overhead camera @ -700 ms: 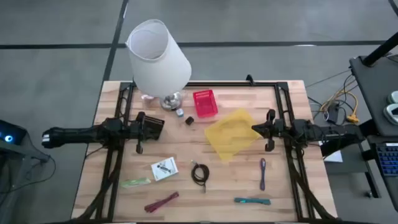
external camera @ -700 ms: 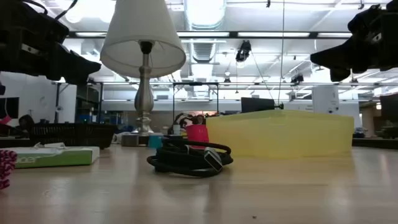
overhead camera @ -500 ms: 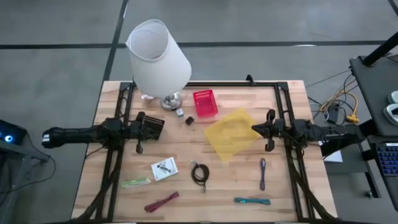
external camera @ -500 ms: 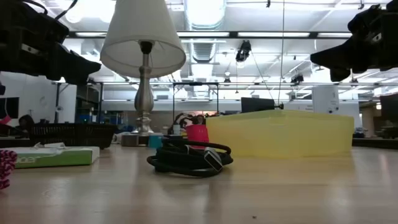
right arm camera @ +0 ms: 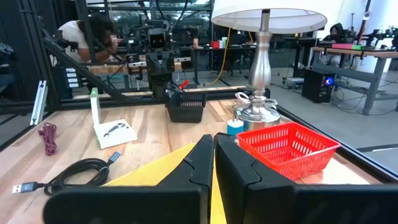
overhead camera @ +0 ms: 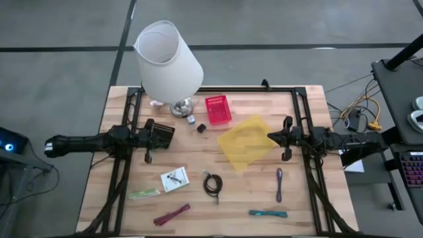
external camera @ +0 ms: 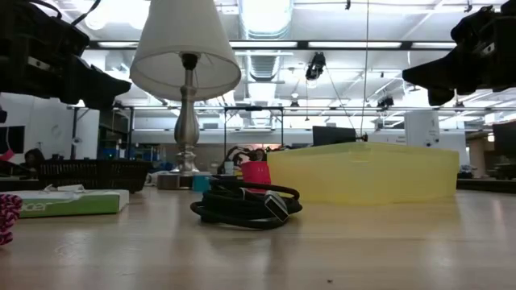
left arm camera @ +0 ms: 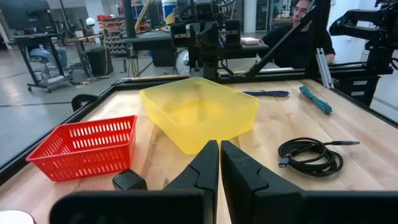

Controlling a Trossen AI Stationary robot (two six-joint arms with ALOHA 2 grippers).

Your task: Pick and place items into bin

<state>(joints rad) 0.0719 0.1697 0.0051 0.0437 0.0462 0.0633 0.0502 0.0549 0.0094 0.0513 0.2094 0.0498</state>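
A yellow bin [overhead camera: 246, 142] sits at the table's middle right, with a red basket [overhead camera: 218, 110] beyond it. Loose items lie nearer the front edge: a white card packet [overhead camera: 174, 179], a black coiled cable [overhead camera: 212, 184], a green strip [overhead camera: 144, 194], a maroon tie [overhead camera: 172, 214], a purple tie [overhead camera: 279, 183] and a teal tie [overhead camera: 268, 213]. A tiny dark cube [overhead camera: 201, 128] lies near the basket. My left gripper [overhead camera: 173, 134] hovers shut at the left, pointing toward the bin. My right gripper [overhead camera: 269, 138] hovers shut over the bin's right edge. Neither holds anything.
A big white lamp [overhead camera: 168, 61] stands at the far left; its metal base [overhead camera: 182, 107] is beside the red basket. A dark metal frame [overhead camera: 310, 172] runs along the table's left, right and far sides. Bare wood lies between the bin and the front-edge items.
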